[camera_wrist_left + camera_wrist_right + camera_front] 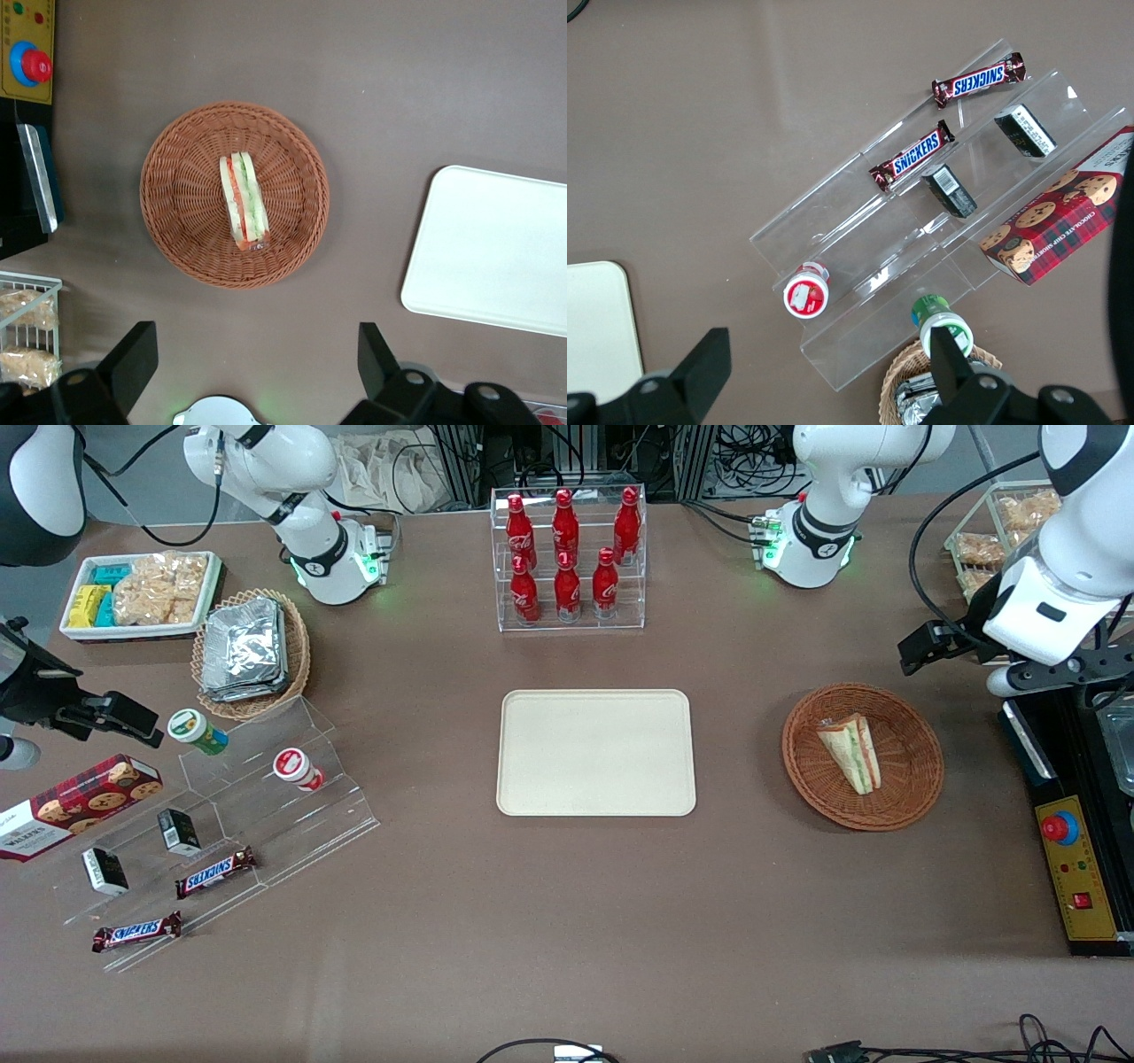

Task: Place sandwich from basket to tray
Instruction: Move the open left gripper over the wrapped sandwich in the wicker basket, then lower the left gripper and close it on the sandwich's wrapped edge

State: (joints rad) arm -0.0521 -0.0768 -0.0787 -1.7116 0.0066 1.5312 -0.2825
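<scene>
Nothing of the task was done yet: the sandwich (850,754) lay in the basket (912,779), and the tray (595,752) on the counter (567,921) sat bare nearby. The gripper (257,367) hung above the basket, spread wide and holding nothing.

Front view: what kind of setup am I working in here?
Probably a lab mock-up of a snack shop: rack of cola bottles, candy bars on clear steps, loose cables. The gripper hangs open above the table near the basket.

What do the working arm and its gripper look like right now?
The left arm has glossy white shells with dark joints and black cables running along it. Its gripper has two black wedge-shaped fingers, spread apart, on a black body.
</scene>
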